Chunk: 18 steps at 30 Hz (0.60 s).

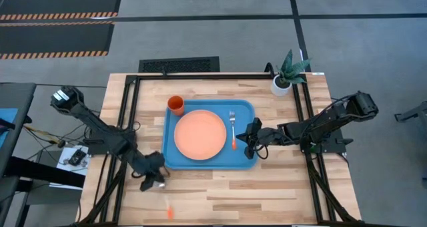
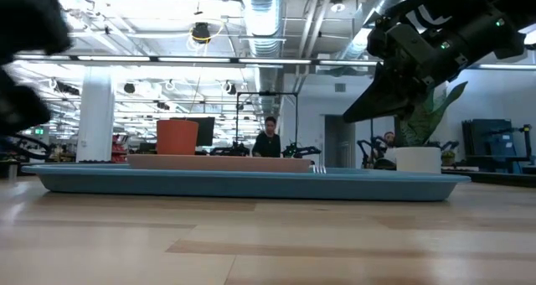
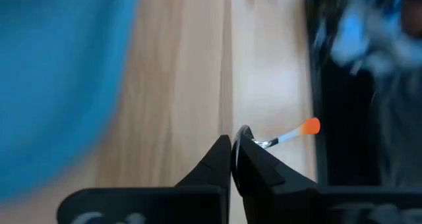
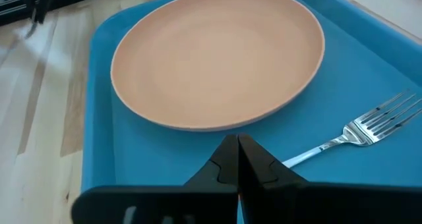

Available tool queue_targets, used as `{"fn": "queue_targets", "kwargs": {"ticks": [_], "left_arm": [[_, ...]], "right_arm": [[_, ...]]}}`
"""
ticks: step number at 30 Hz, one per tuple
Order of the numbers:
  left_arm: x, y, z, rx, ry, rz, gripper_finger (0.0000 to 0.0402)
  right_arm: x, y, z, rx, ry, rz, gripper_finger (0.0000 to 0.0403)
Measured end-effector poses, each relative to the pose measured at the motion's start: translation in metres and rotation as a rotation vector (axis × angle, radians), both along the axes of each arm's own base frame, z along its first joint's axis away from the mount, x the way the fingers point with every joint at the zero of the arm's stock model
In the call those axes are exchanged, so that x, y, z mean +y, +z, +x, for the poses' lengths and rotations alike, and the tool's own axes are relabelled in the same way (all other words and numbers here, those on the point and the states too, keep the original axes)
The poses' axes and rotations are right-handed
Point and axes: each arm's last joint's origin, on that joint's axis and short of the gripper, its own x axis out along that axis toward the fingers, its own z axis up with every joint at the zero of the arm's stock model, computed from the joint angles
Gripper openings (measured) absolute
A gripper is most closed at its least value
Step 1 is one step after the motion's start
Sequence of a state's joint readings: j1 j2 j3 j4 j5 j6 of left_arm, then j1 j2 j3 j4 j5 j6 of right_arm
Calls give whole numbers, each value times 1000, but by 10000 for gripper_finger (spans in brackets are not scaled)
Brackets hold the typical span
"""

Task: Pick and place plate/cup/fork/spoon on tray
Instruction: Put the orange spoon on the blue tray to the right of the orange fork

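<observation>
left pincer [image 3: 232,145]: clenched on spoon [image 3: 280,137] near its bowl, over bare surface [image 1: 267,187] beside tray [image 1: 248,108] corner | right pincer [image 4: 237,148]: clenched, empty, over tray just beside fork [image 4: 369,128] | plate [image 1: 199,134]: mid tray | cup [image 1: 176,105]: tray's far corner | fork: on tray beside plate

The table [image 1: 267,187] is pale, smooth wood with visible grain. The tray [image 4: 99,105] looks like smooth blue plastic, and the plate [image 4: 217,53] has a matt salmon surface. The fork [image 4: 369,128] has shiny metal tines.
</observation>
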<state>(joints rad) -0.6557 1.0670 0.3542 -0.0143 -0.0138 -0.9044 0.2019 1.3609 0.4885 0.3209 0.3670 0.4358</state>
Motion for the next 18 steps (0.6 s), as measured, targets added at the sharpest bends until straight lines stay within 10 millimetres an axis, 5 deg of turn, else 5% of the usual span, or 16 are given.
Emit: {"fn": "queue_targets", "kwargs": {"ticks": [10,18], "left_arm": [[60,49,43,-210,271,-5,0],[114,83,92,14,290,137,0]], "right_arm": [[16,27,12,98,-12,6,11],[23,63,37,137,-63,39,12]]}}
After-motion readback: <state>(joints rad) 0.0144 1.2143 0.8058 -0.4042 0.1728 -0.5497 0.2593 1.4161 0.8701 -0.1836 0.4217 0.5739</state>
